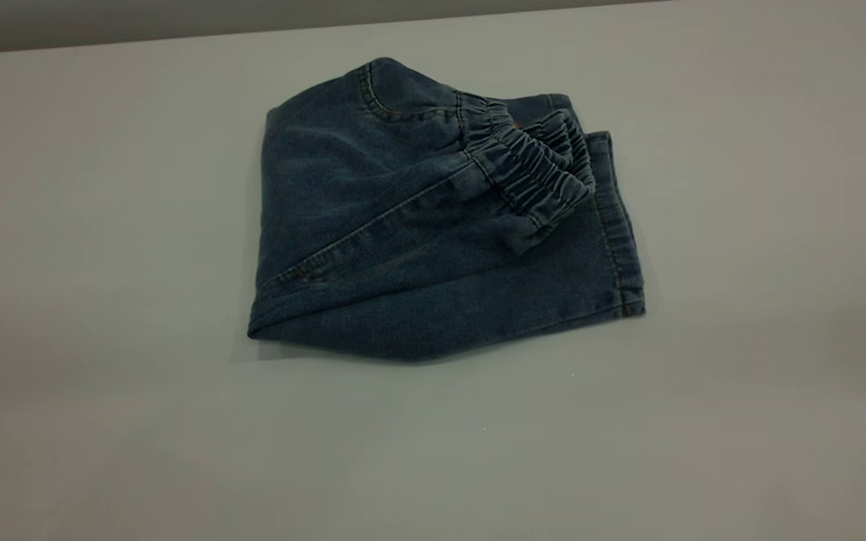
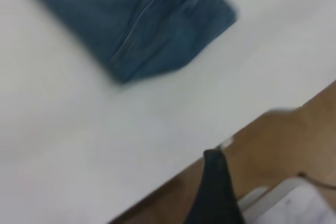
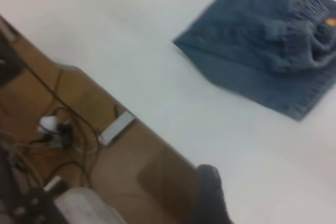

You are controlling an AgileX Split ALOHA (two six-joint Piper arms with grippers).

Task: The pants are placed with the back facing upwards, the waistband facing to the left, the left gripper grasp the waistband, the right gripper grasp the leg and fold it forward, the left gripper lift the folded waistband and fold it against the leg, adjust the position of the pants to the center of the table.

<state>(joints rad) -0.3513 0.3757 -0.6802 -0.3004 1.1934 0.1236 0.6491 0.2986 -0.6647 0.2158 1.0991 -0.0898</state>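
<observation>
denim, dark blue and soft, lies as a compact folded bundle on the pale table (image 1: 102, 421), sitting a little toward the far side of the middle in the exterior view. the pants (image 1: 418, 248) look folded twice over: the gathered waistband (image 1: 534, 169) rests on top of the layers, turned toward the right-hand side where the stitched hem of the leg (image 1: 617, 225) shows beneath it, which is how it would lie once it has been brought over onto the leg. no arm appears in the exterior view, and nothing touches the cloth. in its wrist view the left gripper (image 2: 215, 195) shows only as a dark tip over the table's edge and the wooden floor (image 2: 294, 140), well apart from the pants; the right gripper (image 3: 210, 195) likewise shows one dark tip near the table's edge, with cables (image 3: 58, 129) on the floor below. whether either set of jaws is spread or pressed together i cannot tell, though neither pinches any fabric. i judge the folding done and both arms drawn clear, with at most a small nudge toward the centre left.
</observation>
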